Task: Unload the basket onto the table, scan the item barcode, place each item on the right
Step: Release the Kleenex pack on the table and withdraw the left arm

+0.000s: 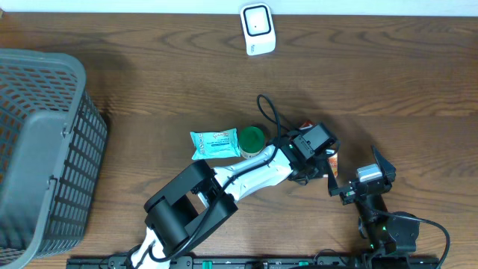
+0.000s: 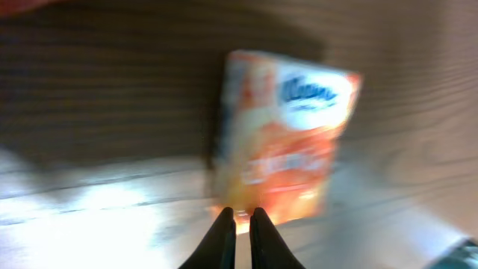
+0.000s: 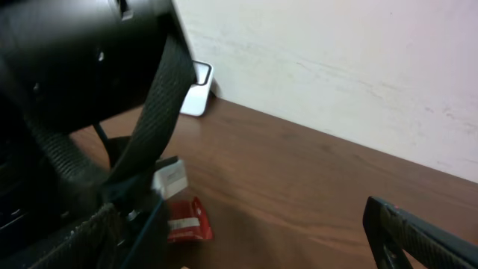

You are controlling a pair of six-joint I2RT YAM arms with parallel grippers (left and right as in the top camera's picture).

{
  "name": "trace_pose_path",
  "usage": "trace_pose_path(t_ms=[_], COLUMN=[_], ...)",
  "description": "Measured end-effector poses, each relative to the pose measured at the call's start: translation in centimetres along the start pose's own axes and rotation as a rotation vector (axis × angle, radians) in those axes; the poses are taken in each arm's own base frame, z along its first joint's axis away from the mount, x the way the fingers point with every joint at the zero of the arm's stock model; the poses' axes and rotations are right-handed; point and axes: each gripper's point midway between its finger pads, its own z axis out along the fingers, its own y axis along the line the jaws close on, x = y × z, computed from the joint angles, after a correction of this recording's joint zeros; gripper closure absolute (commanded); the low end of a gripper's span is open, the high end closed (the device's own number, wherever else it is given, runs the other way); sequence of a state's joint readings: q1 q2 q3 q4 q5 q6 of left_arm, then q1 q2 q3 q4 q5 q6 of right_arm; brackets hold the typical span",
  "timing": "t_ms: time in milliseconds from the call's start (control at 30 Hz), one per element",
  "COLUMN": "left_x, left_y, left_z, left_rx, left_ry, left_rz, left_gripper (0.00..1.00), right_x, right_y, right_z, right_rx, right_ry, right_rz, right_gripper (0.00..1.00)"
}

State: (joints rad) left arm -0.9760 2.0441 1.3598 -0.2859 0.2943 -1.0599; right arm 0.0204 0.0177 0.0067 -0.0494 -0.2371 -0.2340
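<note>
Wooden table [image 1: 149,90], blurred orange packet [image 2: 287,134] by left tool [image 2: 240,214], mostly hidden overhead

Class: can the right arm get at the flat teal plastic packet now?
Probably not directly: the left arm, reaching to the orange plastic packet, lies between the open right gripper and the teal packet.

Basket [image 1: 45,149] far left — scanner [image 1: 258,28] at back — packet [image 1: 214,143] left of tub [image 1: 252,137].
</note>
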Motion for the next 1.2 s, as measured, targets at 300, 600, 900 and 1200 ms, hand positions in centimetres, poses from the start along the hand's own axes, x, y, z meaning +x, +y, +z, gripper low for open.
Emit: trace_pose_path(t_ms=[300, 600, 900, 1200], left_x=[-0.8, -7.1, -14.9, -11.4], left_y=[-1.7, 4.1, -1.2, -4.2], left_z=[-0.3, -2.6, -22.3, -54.5], left_rx=[0.080, -0.066, -0.068, 0.050], left_ry=[-0.005, -0.118, -0.605, -1.346], left_rz=[-0.081, 0.029, 0.313, 0.368], left_gripper=[0.92, 0.92, 0.83, 0.78], right_x=[0.0, 0.0, -0.2, -2.5], right_y=[0.0, 0.0, 0.0, 0.1], right_z=[0.0, 0.0, 0.0, -0.1], right_rx=[0.000, 0.000, 0.000, -0.022], right_ry=[0.000, 0.000, -0.006, -0.103], right_rz=[0.000, 0.000, -0.001, 0.164], right_gripper=[0.01, 0.01, 0.01, 0.01])
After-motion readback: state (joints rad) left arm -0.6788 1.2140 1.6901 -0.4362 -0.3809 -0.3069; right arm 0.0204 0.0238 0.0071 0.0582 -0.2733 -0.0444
